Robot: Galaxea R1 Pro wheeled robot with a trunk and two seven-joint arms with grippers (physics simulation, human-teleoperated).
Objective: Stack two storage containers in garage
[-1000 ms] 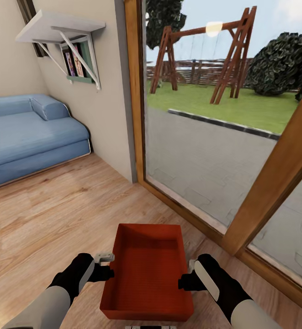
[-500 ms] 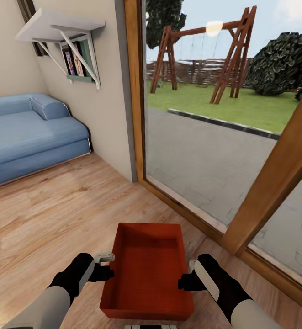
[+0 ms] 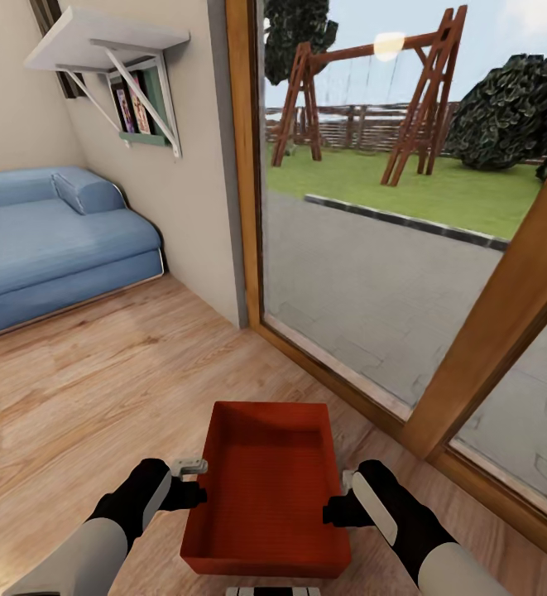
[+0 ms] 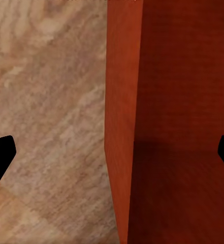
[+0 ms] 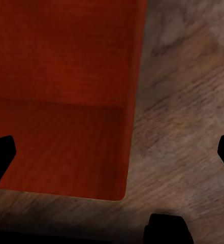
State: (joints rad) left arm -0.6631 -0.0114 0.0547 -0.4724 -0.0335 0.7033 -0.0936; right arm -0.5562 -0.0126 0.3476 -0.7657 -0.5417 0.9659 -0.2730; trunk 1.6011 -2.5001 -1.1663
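Left gripper (image 3: 197, 480), right gripper (image 3: 337, 497): both spread wide, straddling storage container (image 3: 266, 488) walls, unclamped. Risk: bin slips onto wood-plank floor (image 3: 83, 389) if jaws fail to close.

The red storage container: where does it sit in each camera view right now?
Head view: storage container low centre, between both end effectors.
Left wrist view: its wall is straddled by the wide-apart fingers.
Right wrist view: a corner.
Shared landmark: the wood-plank floor beside it.
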